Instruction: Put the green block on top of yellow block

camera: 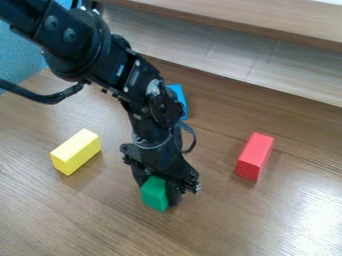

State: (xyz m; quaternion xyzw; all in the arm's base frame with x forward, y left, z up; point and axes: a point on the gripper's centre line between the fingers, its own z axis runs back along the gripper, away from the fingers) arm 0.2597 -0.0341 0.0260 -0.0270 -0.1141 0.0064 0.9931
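This looks most like a robot lab, or a spot where a robot is tried out. A big black robot arm (137, 80) leans over a brown wooden table (220, 225), and a thick black cord (47, 98) loops beside it. Plain blocks are there for it to work with: a yellow block (75, 151), a green block (154, 193) and a red block (254, 156). At the back are a pale wall panel (200, 45) and a wooden ledge (234, 22). I can't tell what kind of building this room is in.
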